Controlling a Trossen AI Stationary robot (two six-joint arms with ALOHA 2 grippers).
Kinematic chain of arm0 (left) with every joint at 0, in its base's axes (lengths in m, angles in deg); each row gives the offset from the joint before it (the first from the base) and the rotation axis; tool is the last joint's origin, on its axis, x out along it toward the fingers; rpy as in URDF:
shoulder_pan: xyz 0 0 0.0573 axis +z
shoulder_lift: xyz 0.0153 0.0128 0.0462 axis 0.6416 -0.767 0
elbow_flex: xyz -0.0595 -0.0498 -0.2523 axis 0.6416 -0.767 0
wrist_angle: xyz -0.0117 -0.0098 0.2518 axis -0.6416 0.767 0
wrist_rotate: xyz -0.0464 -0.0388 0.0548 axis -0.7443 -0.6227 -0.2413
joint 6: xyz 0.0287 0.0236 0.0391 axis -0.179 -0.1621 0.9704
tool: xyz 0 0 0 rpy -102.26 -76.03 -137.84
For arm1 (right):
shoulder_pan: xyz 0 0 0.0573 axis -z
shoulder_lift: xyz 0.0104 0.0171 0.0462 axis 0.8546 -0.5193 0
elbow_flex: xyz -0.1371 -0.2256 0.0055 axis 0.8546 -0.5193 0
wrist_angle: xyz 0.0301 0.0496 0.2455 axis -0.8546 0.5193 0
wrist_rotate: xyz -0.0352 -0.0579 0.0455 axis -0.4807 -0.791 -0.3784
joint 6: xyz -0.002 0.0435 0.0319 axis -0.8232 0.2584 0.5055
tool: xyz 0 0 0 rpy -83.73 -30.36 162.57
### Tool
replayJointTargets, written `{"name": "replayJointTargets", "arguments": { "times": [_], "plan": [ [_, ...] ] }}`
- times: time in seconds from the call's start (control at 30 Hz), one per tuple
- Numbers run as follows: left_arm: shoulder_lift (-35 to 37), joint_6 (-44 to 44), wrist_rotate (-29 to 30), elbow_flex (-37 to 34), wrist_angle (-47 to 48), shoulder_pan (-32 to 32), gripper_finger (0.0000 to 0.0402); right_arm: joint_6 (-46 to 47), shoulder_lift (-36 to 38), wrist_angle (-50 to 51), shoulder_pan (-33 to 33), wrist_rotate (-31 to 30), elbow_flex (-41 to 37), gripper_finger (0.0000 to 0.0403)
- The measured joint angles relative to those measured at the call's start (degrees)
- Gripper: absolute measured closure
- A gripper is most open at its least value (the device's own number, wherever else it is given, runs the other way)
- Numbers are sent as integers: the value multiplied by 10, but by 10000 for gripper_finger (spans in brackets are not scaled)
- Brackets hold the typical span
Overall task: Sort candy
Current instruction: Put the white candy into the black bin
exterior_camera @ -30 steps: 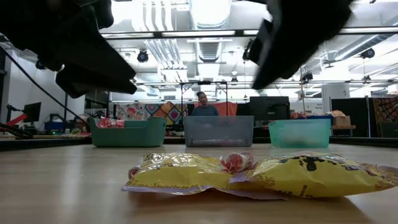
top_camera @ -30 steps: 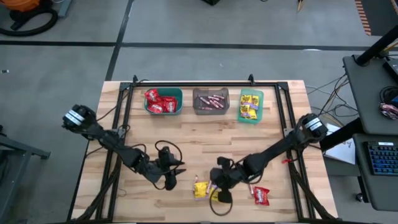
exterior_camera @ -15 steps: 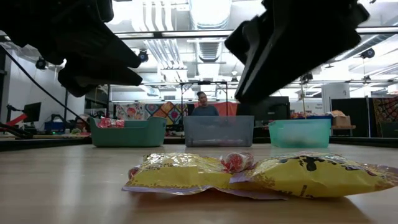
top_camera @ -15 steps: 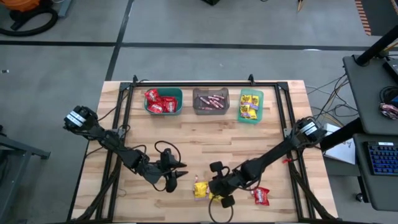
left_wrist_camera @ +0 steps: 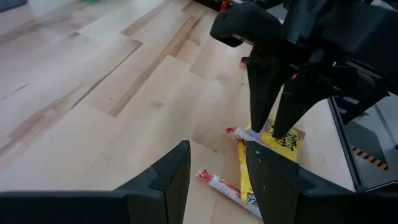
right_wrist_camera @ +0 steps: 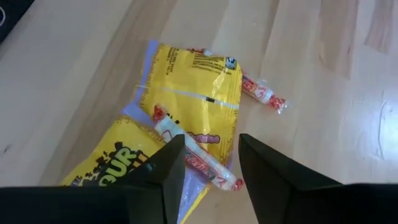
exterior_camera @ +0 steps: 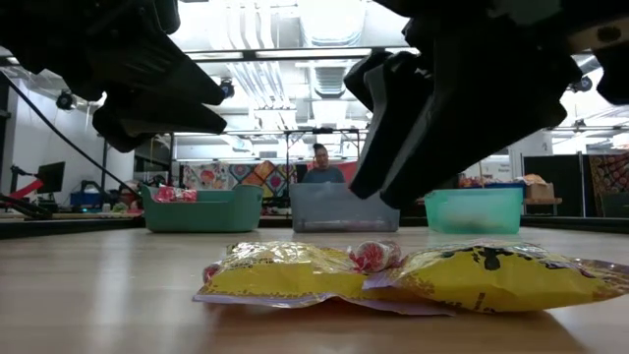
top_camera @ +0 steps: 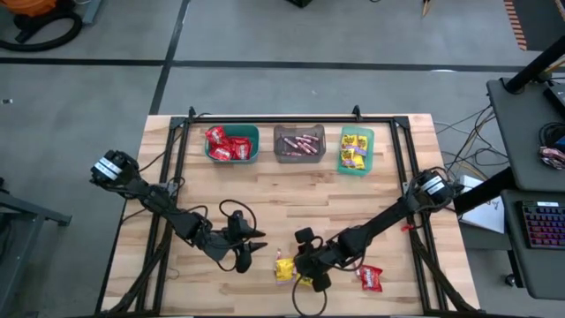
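right gripper (right_wrist_camera: 208, 177) has spread its fingers and moved over the yellow packets (top_camera: 287, 268) at table's 6 o'clock; pick looks imminent. left gripper (top_camera: 256, 240), spread, waits at 9 o'clock of them.

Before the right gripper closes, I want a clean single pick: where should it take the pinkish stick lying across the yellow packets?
Grip the stick at its middle, coming straight down with the fingers on either side of its narrow width. It lies flat across the yellow packets, so a shallow pinch is probably needed to avoid catching the wrappers. The right gripper is already open above it.
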Motion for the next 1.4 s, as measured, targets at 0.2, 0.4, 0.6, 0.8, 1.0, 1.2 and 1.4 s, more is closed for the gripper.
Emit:
{"name": "replayJointTargets", "arguments": {
  "times": [0.2,0.4,0.6,0.8,1.0,1.2,1.4],
  "plan": [
    [0,0,0,0,0,0,263,-12,-8,-20,10,22,-8,269],
    [0,0,0,0,0,0,263,-27,-51,-31,21,26,-6,279],
    [0,0,0,0,-3,0,263,-19,-66,-36,39,39,-4,297],
    [0,0,0,0,-4,0,263,-31,-45,-17,55,46,-7,344],
    [0,0,0,0,-4,0,263,-46,2,-13,62,45,-8,364],
    [14,33,-4,0,-3,1,263,-73,60,51,95,-13,-8,358],
    [46,86,-9,0,1,6,263,-131,161,142,244,-102,-7,362]
  ]
}}
